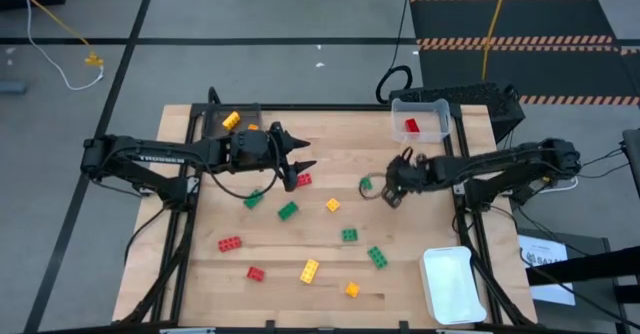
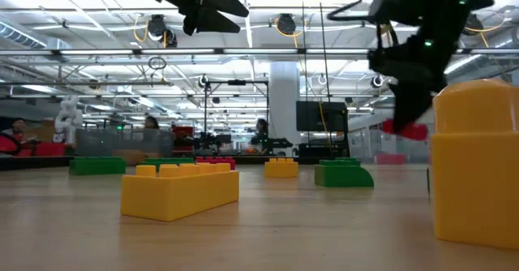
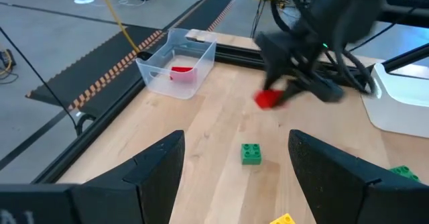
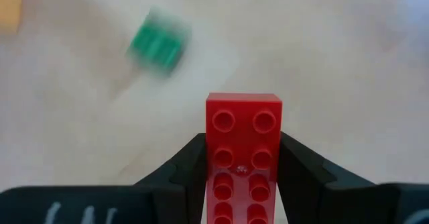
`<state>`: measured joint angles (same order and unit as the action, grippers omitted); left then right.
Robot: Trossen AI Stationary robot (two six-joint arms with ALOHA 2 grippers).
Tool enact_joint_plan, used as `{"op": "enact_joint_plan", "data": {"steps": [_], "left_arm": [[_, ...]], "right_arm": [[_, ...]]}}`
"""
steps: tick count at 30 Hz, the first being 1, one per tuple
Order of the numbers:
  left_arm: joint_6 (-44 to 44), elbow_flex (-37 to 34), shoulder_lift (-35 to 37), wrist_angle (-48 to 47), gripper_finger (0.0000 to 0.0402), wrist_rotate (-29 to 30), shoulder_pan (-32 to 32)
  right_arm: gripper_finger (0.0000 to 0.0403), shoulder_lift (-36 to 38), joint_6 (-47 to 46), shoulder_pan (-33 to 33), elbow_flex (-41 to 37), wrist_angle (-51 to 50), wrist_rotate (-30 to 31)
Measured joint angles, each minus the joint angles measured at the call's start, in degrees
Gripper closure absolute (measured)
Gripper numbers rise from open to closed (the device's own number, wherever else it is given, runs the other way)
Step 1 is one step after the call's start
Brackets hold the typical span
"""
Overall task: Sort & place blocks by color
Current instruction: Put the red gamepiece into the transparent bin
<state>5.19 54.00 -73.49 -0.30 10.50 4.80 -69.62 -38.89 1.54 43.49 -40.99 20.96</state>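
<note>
Lengthwise, red block [image 4: 242,158] between fingers [image 4: 184,163]

Grey floor [image 1: 250,64] with striped black mats [image 1: 520,34]; bright ceiling lights [image 2: 81,11].

Dark jointed arms, black cables

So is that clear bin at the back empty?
No. The clear bin already holds one red block; the left wrist view shows it too.
</note>
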Motion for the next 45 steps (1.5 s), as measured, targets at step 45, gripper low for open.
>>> {"op": "enact_joint_plan", "data": {"steps": [45], "left_arm": [[-2.1, 0.0, 0.0, -0.9, 0.0135, 0.0, 0.0]], "right_arm": [[0.0269, -2.6, 26.1, 46.4, 5.6, 17.8, -4.7]]}}
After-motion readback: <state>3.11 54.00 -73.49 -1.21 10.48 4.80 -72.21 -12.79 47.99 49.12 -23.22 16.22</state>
